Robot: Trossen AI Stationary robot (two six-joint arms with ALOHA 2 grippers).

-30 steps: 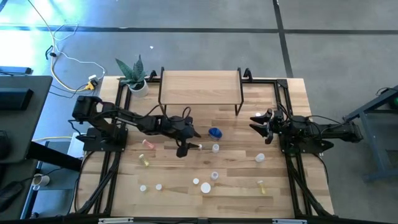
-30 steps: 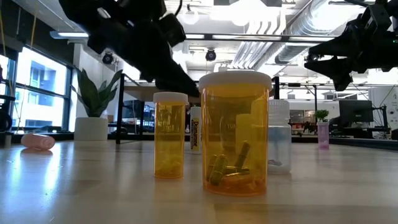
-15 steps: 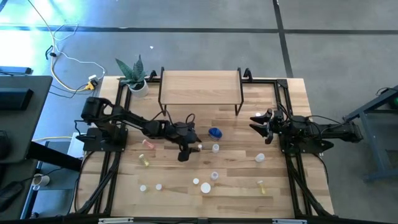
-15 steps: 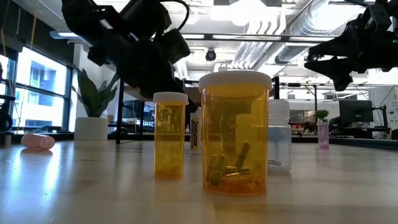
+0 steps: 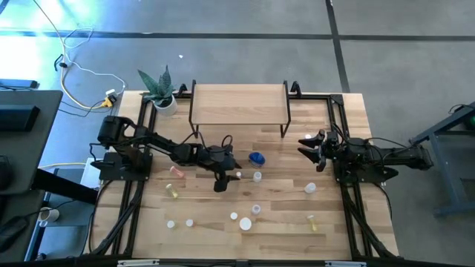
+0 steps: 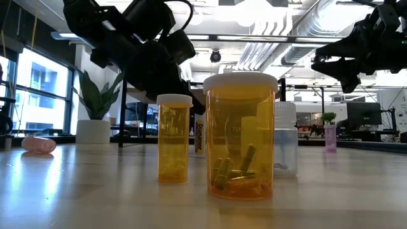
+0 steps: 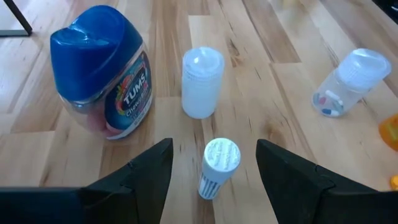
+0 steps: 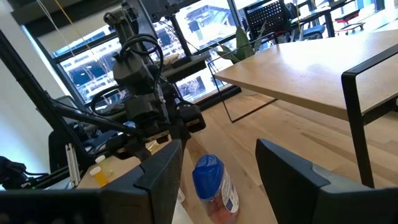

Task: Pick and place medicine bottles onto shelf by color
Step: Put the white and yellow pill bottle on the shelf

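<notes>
The left gripper point(image 7: 214, 163) is partly open, with one finger on each side of a little white bottle point(image 7: 215, 166) that stands on the wooden table point(image 5: 282, 193). It is not touching the bottle yet. Just past it stands a small clear bottle with a white cap point(image 7: 201, 82), and beside that sits the big blue bottle point(image 7: 103, 70). More small bottles are spread over the near part of the table.

The shelf point(image 5: 239, 104) is at the far side, and its top looks bare, so I think the sorting has only just started.

This looks like the grabbing step. Next the fingers should go a bit lower and squeeze the little white bottle without knocking it over.

The right gripper point(image 5: 306, 146) waits open over the right side of the table.
</notes>
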